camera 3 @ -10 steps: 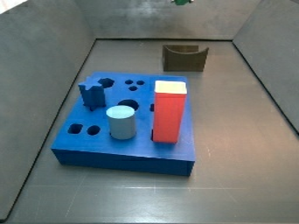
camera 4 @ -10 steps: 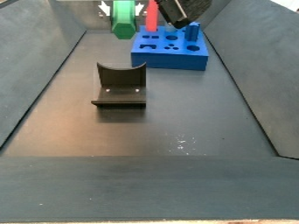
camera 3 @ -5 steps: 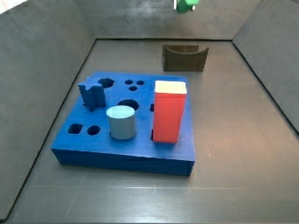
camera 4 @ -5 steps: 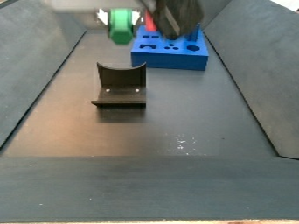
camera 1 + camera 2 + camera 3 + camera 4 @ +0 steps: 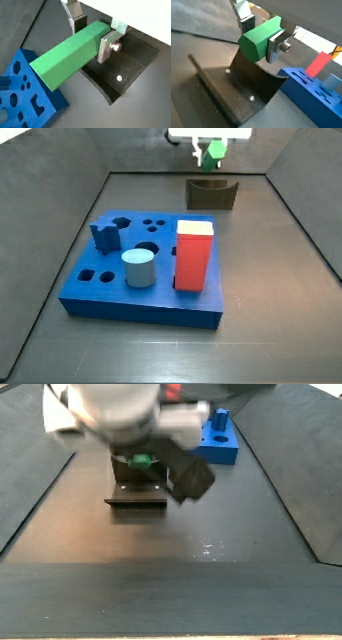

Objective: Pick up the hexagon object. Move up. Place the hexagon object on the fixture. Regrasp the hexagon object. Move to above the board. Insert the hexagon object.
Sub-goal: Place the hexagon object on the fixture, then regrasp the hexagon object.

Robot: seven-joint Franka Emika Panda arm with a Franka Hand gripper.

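Note:
My gripper (image 5: pixel 91 35) is shut on the hexagon object (image 5: pixel 67 57), a bright green bar that sticks out sideways from between the silver fingers (image 5: pixel 276 46). In both side views the gripper (image 5: pixel 210 154) hangs just above the fixture (image 5: pixel 211 194), a small dark brown notched block near the back wall. The hexagon object (image 5: pixel 260 40) sits right over the fixture's curved notch (image 5: pixel 248 92), apart from it. In a side view the arm (image 5: pixel 127 419) hides most of the green bar (image 5: pixel 138 459) and the top of the fixture (image 5: pixel 136 492). The blue board (image 5: pixel 120 278) lies nearer the front.
On the board stand a tall red block (image 5: pixel 195 253) and a pale blue cylinder (image 5: pixel 139 268). Grey walls enclose the dark floor on the sides and back. The board's edge (image 5: pixel 20 95) and the red block (image 5: pixel 319 65) show in the wrist views.
The gripper has come down from the top of the scene with the hexagon object, from high above to just over the fixture's notch. Board, red block and cylinder have not moved.

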